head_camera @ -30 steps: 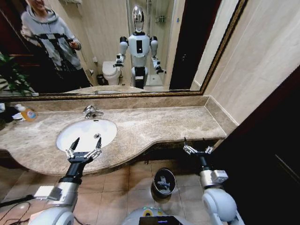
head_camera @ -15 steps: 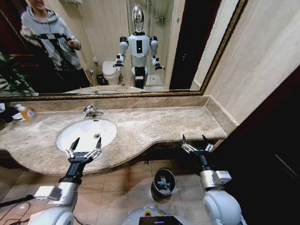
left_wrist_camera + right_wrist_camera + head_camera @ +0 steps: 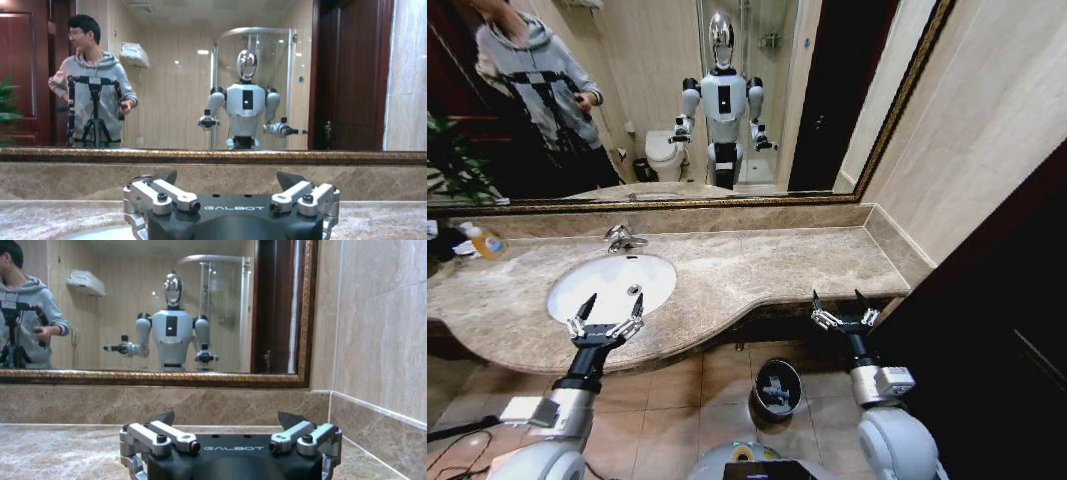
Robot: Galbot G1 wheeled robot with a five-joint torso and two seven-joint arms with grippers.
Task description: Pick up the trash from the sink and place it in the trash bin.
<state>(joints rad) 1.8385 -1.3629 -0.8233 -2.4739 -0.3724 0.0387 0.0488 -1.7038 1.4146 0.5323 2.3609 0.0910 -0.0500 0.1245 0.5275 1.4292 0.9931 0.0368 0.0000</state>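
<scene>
Head view: my left pincer (image 3: pixel 607 318) hangs with fingers apart over the near rim of the sink (image 3: pixel 587 300), whose oval runs sideways ahead of it. My right pincer (image 3: pixel 838 308), also spread, hovers by the surface (image 3: pixel 807 262) edge, the trash bin (image 3: pixel 777 388) below and beside it.

The head view looks down from above onto the counter (image 3: pixel 757 265); both wrist views sit low, facing the far mirror (image 3: pixel 200 75), which all three views share.

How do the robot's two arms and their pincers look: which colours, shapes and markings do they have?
Both arms are silver-grey with rounded white shoulders and black wrist sections. The left pincer and right pincer look alike: a black body printed "GALBOT" in white, with silver metal linkages held by dark bolts and two pointed black fingertips. A small pale box sits on each forearm.
</scene>
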